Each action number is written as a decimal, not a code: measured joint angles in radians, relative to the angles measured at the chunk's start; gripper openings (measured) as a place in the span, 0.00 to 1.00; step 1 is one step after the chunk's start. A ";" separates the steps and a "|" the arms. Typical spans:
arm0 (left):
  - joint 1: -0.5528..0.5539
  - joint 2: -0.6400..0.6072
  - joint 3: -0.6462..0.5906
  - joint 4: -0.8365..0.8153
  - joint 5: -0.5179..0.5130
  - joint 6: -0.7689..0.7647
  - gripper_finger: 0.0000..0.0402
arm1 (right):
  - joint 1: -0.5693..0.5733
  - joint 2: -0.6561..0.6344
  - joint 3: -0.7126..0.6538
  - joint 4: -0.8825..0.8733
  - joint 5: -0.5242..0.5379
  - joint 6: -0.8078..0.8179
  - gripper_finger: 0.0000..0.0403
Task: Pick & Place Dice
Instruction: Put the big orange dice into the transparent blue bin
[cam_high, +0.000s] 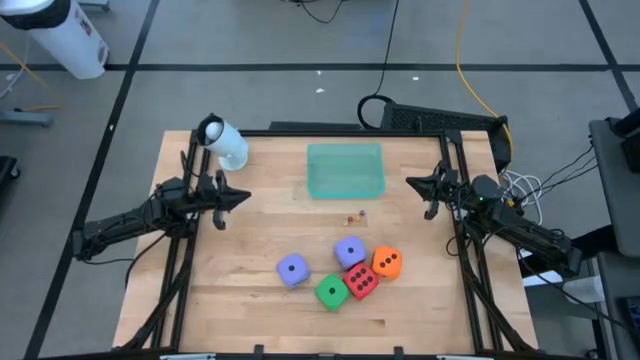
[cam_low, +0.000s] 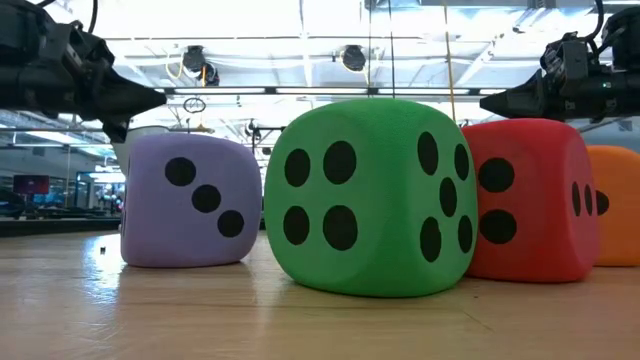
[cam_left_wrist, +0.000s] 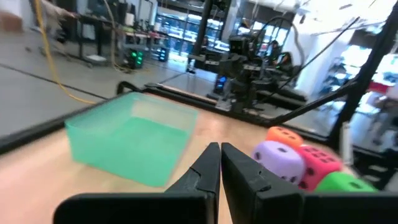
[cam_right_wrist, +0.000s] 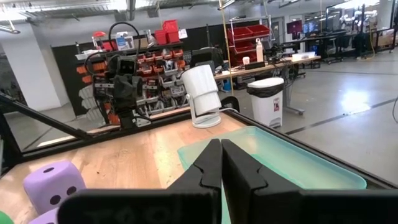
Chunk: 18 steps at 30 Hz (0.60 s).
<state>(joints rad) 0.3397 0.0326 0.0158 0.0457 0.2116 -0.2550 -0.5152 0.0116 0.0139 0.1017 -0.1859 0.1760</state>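
Observation:
Five dice sit clustered on the table's near half: a purple one (cam_high: 292, 268), a second purple one (cam_high: 349, 251), a green one (cam_high: 332, 291), a red one (cam_high: 361, 281) and an orange one (cam_high: 387, 262). In the low view the green die (cam_low: 368, 196) stands nearest, with a purple die (cam_low: 190, 202) and the red die (cam_low: 525, 200) beside it. My left gripper (cam_high: 243, 196) hovers shut at the table's left side, and it shows shut in its wrist view (cam_left_wrist: 219, 149). My right gripper (cam_high: 412, 181) hovers shut at the right side, likewise shut in its own wrist view (cam_right_wrist: 220, 144). Neither touches anything.
A translucent green tray (cam_high: 345, 170) rests on the far middle of the table. A white cylindrical device (cam_high: 224, 143) stands at the far left corner. Tiny specks (cam_high: 355, 215) lie between tray and dice. Bare wood lies between the grippers and the dice.

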 joint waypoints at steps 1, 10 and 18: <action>0.000 0.000 0.000 0.003 0.010 -0.002 0.06 | 0.000 0.000 0.000 0.000 0.000 0.015 0.00; 0.000 0.000 0.000 0.065 0.052 -0.009 0.06 | 0.000 0.000 0.000 -0.001 -0.001 0.103 0.00; 0.000 0.000 0.000 0.086 -0.013 0.002 0.06 | 0.000 0.000 0.000 -0.001 0.000 -0.105 0.00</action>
<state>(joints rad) 0.3400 0.0326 0.0154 0.1318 0.1985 -0.2531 -0.5152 0.0116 0.0138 0.1005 -0.1861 0.0712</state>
